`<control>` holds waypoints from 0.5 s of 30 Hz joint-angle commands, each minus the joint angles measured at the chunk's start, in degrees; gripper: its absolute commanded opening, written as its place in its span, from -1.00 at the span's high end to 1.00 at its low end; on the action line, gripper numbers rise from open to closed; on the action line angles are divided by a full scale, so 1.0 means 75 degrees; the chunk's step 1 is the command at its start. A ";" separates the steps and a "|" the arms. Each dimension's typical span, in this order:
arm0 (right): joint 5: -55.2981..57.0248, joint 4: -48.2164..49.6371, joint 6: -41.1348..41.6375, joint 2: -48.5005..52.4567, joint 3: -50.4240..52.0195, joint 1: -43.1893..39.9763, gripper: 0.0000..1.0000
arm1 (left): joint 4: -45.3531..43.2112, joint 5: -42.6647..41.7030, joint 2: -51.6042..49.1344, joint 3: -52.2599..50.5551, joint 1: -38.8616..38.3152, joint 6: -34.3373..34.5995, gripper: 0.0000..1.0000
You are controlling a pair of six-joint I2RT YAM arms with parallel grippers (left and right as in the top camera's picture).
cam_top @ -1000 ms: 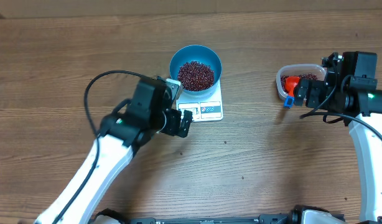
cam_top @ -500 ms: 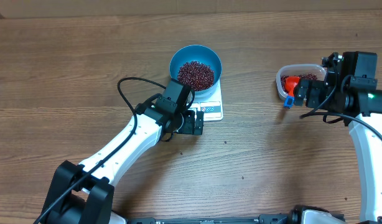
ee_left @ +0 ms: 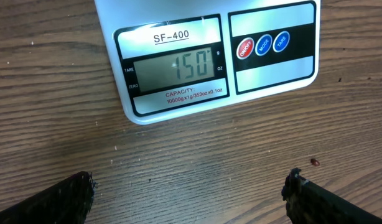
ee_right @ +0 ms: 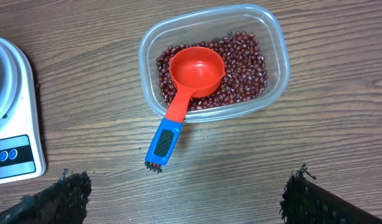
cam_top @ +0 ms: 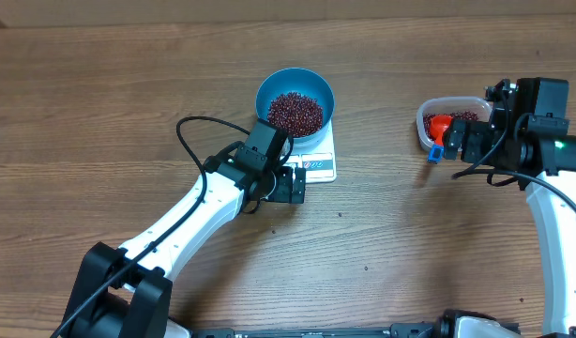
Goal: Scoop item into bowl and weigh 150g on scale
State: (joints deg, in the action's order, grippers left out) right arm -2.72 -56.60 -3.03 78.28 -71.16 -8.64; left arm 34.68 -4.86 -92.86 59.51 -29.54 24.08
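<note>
Weight check: scale (ee_left: 209, 62) display reads 150, with the bowl (cam_top: 265, 86) of beans (cam_top: 295, 113) sitting on it.
Left end effector (ee_left: 188, 186) is released and empty, hovering just off the display edge. Right end effector (ee_right: 185, 186) is released above the scoop (ee_right: 190, 87) lying in the container (ee_right: 275, 68). Best move, I judge: add no beans and touch nothing on the scale.

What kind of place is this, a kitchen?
Most likely a robotics test bench, not a kitchen: a left arm and right arm stand at a wooden table with a kitchen scale, a blue bowl of beans and a scoop.
</note>
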 commanded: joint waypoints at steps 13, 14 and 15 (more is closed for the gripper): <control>0.0035 0.0015 -0.0032 -0.0044 -0.0175 -0.0052 -1.00 | 0.0003 0.0122 0.0181 0.0017 0.0006 0.0041 -0.99; 0.0035 0.0012 -0.0032 -0.0044 -0.0175 -0.0052 -1.00 | 0.0009 0.0143 0.0335 0.0017 0.0006 -0.0070 -0.99; 0.0035 0.0015 -0.0032 -0.0044 -0.0175 -0.0052 -1.00 | 0.0009 0.0143 0.0428 0.0017 0.0006 -0.0181 -0.99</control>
State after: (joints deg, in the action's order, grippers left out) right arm -2.72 -56.60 -3.03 78.28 -71.16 -8.64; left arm 34.68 -4.64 -92.77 59.51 -29.54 24.03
